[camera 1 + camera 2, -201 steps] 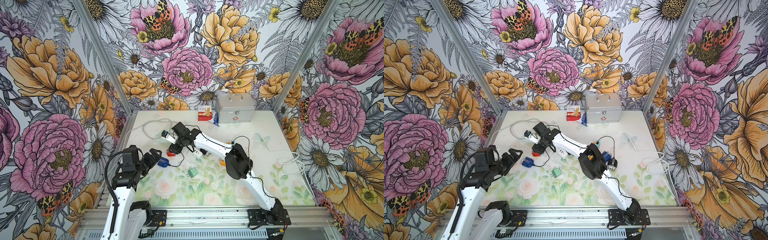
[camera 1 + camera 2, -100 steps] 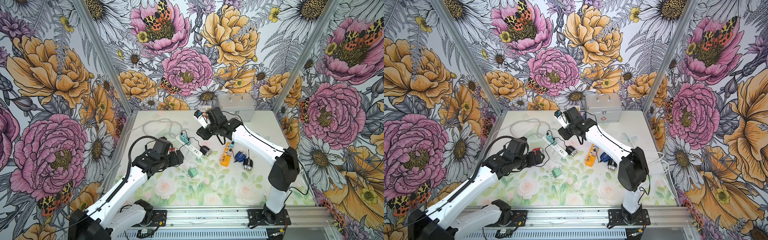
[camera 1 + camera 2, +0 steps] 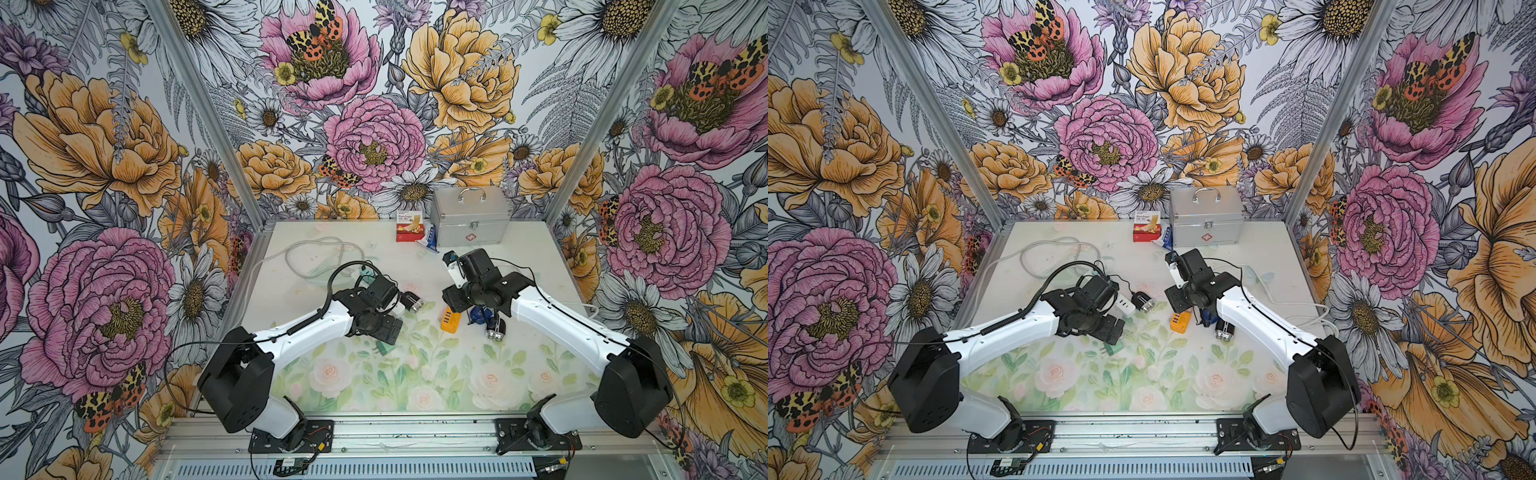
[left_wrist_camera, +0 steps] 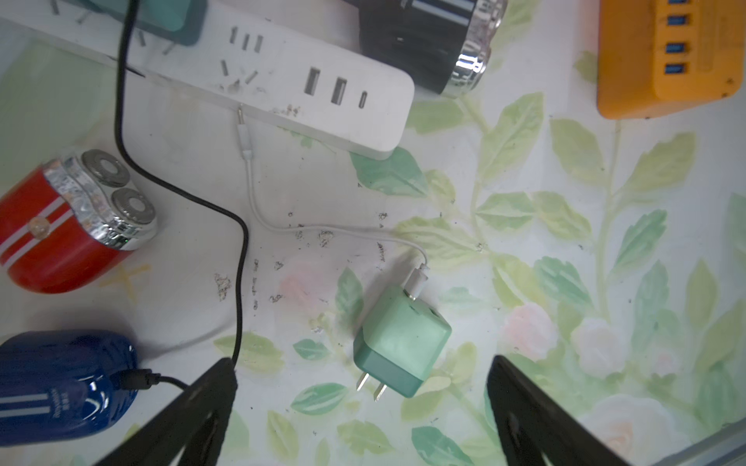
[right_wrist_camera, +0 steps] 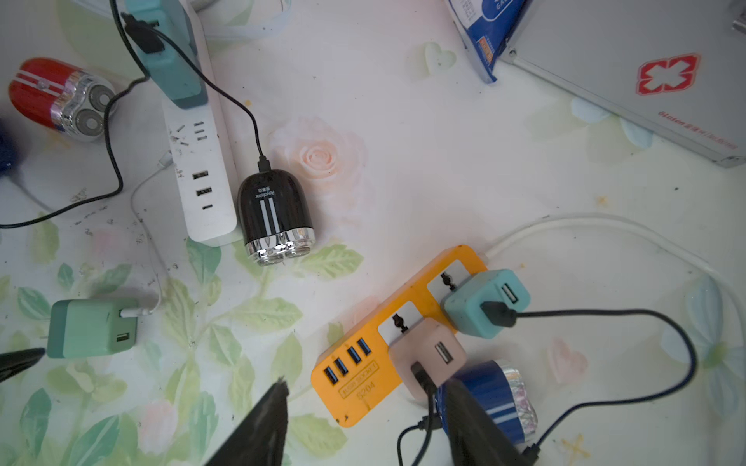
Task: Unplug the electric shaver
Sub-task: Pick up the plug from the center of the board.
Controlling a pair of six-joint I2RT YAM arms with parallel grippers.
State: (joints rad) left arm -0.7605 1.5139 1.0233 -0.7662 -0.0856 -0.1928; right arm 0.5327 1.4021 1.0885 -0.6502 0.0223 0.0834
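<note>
Blue plastic shaver with a chrome foil head (image 5: 494, 389) lies right at the right gripper (image 5: 363, 383), partly hidden under one fingertip (image 5: 476, 435). Just ahead of that finger is a pink square adapter (image 5: 432, 351), plugged into an orange plastic power strip (image 5: 343, 407), with a black cable plug in it. Cannot tell whether that cable is the blue shaver's. Right gripper is spread, the strip's USB end shows between the jaws, nothing pinched. Light teal adapter (image 5: 480, 306) is farther out on the same strip, also with a black cable.

Glossy black shaver with a chrome head (image 5: 270, 205) is well ahead of the right gripper, just beside the end of a white plastic power strip (image 5: 206, 201). Its black cable runs to a dark teal adapter (image 5: 173, 68) on that strip.

Left gripper (image 4: 361, 363) is spread wide and empty. Mint green cube adapter (image 4: 399, 339) lies loose between its fingers, bare prongs pointing back at the gripper. Thin white cable (image 4: 323, 232) leads from it toward the white strip, far end free.

Navy plastic shaver (image 4: 52, 383) sits just outside one left finger (image 4: 193, 407), black cable plugged in. Red shaver with twin round heads (image 4: 60, 234) is farther ahead on that side. Silver metal case (image 5: 629, 60) is far beyond the right gripper.
</note>
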